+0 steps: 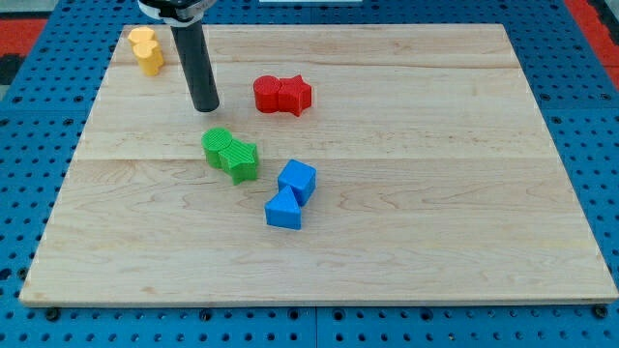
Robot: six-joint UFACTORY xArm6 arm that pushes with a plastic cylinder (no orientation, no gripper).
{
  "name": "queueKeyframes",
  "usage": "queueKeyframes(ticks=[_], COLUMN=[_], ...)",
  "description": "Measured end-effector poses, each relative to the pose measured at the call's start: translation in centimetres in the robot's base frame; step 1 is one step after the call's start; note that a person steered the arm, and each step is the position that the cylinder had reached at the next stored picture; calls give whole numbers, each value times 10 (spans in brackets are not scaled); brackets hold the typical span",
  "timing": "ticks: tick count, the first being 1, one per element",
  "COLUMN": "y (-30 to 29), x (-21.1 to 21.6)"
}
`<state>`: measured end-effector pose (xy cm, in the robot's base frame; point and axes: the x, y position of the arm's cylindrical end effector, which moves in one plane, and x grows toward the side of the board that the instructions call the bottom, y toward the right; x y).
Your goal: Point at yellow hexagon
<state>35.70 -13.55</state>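
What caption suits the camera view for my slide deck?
My tip rests right of the yellow blocks, left of the red pair and above the green pair; blue blocks lie below.

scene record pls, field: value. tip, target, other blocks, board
tip: my tip, on the board, upper left area
target: yellow blocks, two touching near the top-left corner; which one is the hexagon I cannot tell
tip vs target: apart, tip lies to the view's right and below the yellow pair
red blocks: two touching, right of the tip
green blocks: two touching, below the tip
blue blocks: two touching, right and below the green ones
board: wooden board
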Motion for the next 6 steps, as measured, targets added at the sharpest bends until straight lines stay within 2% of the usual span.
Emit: queueKeyframes(ticks=[1,3,4,6], y=[-4,-113,-154,-163], x=[0,-29,-63,-139])
